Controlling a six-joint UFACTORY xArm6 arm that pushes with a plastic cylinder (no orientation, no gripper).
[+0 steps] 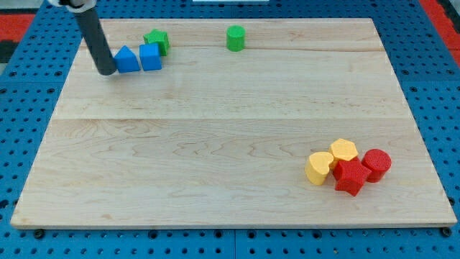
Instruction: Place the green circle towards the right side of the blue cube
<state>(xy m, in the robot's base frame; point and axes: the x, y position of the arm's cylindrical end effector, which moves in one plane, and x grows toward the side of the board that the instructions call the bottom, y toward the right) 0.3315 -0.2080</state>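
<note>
while the wooden board (237,129) is filling most of the view, i am reading everything off it like a clock face. the dark rod is coming down from about eleven o'clock, and my tip (106,72) is resting just beside the blue triangular block (126,60), at its nine o'clock. there is no hand on this rig to spread or pinch, only that bare rod end. the blue cube (150,56) is touching the triangular block at its three o'clock, with a green star-shaped block (157,41) tucked close at the cube's one o'clock. the green circle (235,37) is sitting well apart, out toward the cube's two o'clock, near the board's top edge. a cluster of two yellow and two red blocks (348,167) is lying far off at four o'clock and is not mattering here. as i judge it, i should be swinging my tip wide around the blue pair, arriving at the circle's three o'clock side, then nudging it gently toward nine o'clock and slightly down, stopping short of the cube.
</note>
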